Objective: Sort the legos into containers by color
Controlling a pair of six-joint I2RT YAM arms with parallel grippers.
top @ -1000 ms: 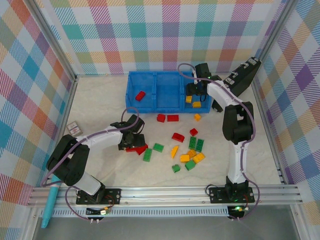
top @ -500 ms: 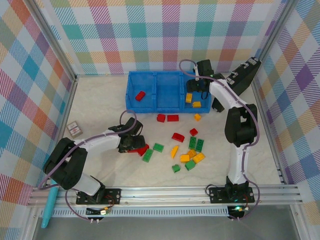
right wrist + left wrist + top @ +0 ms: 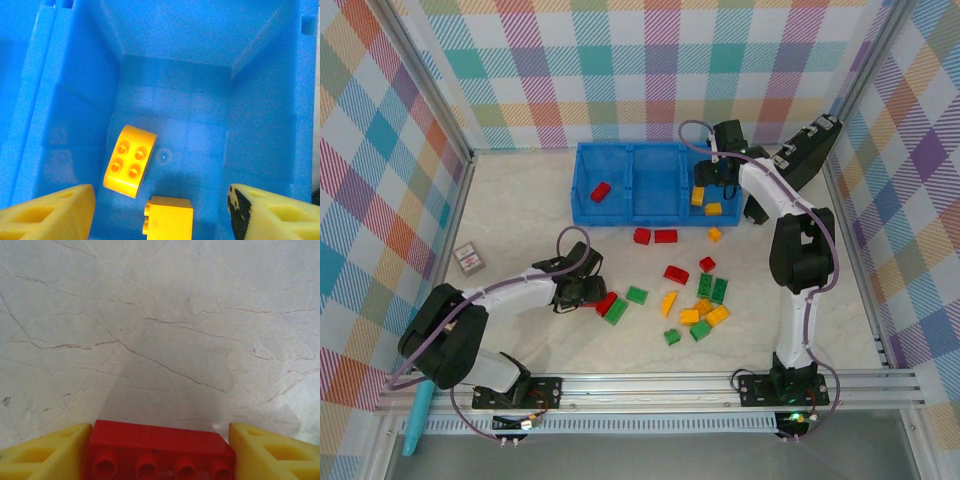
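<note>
A red brick (image 3: 160,452) lies on the table (image 3: 520,220), studs up, a little left of the middle and nearer the near edge than the far one. It sits squarely between the yellow fingers (image 3: 45,455) of my left gripper (image 3: 586,290). Its long axis, a row of four studs, runs from one finger across to the other, so my fingers stand at its two short ends. No gap shows on either side, but I cannot tell whether the squeeze has taken hold. The brick rests flat on the marble.

My left arm is the nearer one by far. My right gripper (image 3: 160,192) hangs wide open and holds nothing. It is above the right compartment (image 3: 170,100) of the blue tray (image 3: 632,215) at the table's far edge.

From the brick, the tray's left compartment (image 3: 590,172) lies straight toward the far edge, well apart, and holds one red brick (image 3: 601,191).

The right compartment holds two yellow bricks, one rounded (image 3: 129,160) and one square (image 3: 167,216).

On the open table I count five red bricks that I can see, six green and five yellow-orange. Most are clustered right of the middle, and two red ones (image 3: 653,236) lie just beside the tray's near wall.
</note>
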